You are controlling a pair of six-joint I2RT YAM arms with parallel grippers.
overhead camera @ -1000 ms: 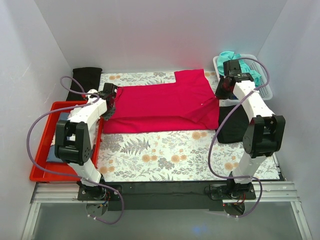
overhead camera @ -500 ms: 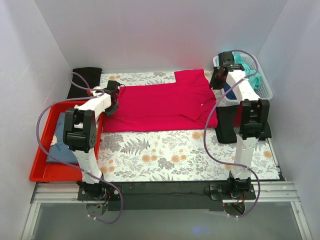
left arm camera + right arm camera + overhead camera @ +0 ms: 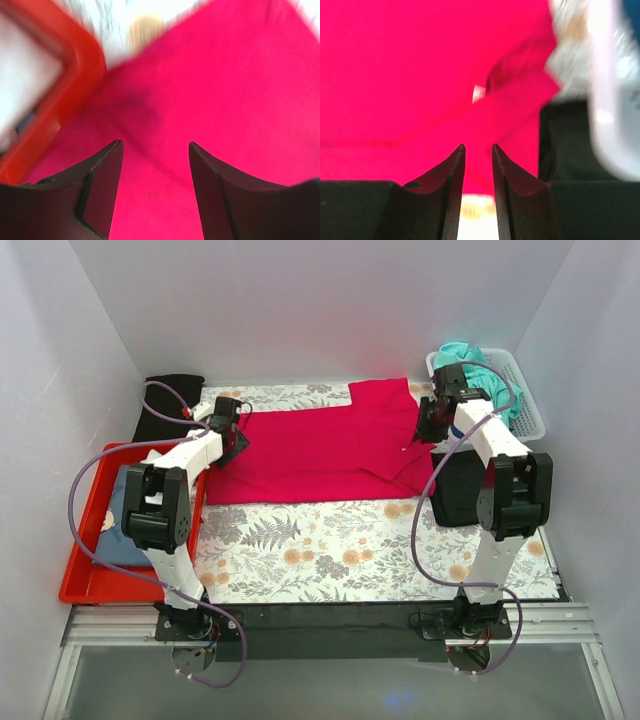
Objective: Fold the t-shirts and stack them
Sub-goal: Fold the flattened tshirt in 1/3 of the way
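Left gripper [image 3: 155,147]: fingers stand apart, nothing between them, poised just over the left end of the crimson t-shirt [image 3: 320,450]. A second ago it sat closed on that same end, so the cloth has just been let go. Right gripper [image 3: 477,147]: fingers parted by a narrow slit, also empty, hanging above the shirt's right end close to the small white label [image 3: 478,93]. It too was shut a second ago and has since opened, swinging out toward the basket and back meanwhile. The crimson t-shirt itself has barely shifted. It lies flat as a long band across the middle of the patterned table cover [image 3: 330,550], with one squarish flap jutting toward the far side at its right end and a loose fold of cloth creased under the label. Off the shirt's left end sits the red tray [image 3: 80,580], holding a navy t-shirt [image 3: 115,540] already folded. Further off that end, toward the back wall, lies a dark bundle [image 3: 170,395]. Touching the shirt's right end on the near side is a black t-shirt [image 3: 455,490]. Beyond that end, toward the back, the white basket [image 3: 530,410] holds a teal t-shirt [image 3: 465,350]. Reading: one fold has been laid and released. The crimson shirt looks too long for the tray, so further folds seem needed before stacking, and the black and teal shirts wait.
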